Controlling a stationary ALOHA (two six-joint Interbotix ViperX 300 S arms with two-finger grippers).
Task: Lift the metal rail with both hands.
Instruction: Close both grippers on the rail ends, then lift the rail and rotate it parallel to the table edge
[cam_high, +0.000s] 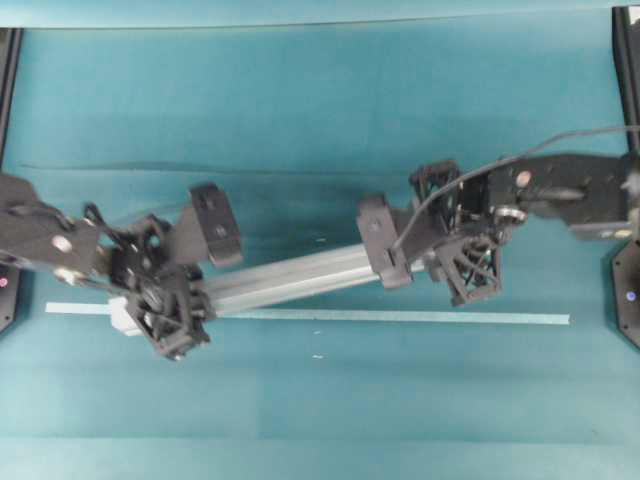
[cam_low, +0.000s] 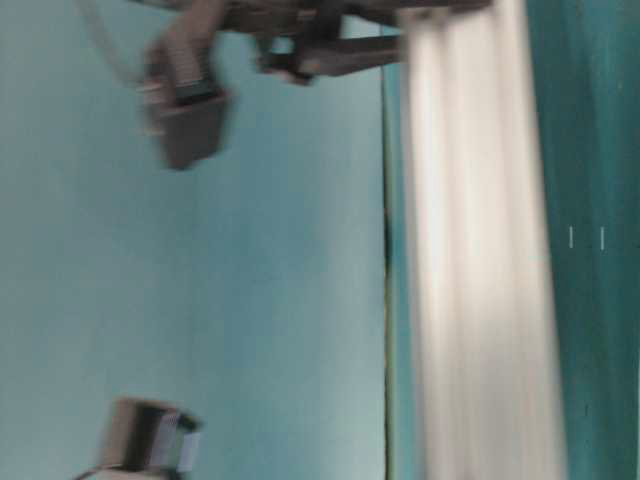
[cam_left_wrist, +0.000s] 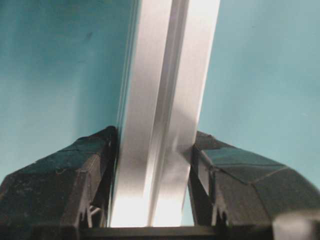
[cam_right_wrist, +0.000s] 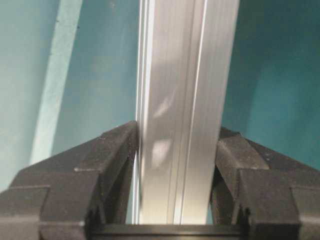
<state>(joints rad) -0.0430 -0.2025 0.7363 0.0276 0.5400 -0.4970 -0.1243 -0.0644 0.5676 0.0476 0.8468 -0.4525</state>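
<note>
Both grippers, left (cam_left_wrist: 152, 165) and right (cam_right_wrist: 176, 160), clamp our metal rail (cam_high: 290, 278), seemingly airborne; next we raise evenly

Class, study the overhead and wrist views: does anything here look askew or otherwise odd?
The metal rail sits askew: it slants across the table, crossing the straight pale tape strip at its left end. Both end effectors, left and right, clamp it squarely. Nothing looks damaged.

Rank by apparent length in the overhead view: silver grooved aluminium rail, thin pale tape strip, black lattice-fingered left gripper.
1. Thin pale tape strip, longest.
2. Silver grooved aluminium rail; ends hidden by grippers, so approximate.
3. Black lattice-fingered left gripper, shortest.
</note>
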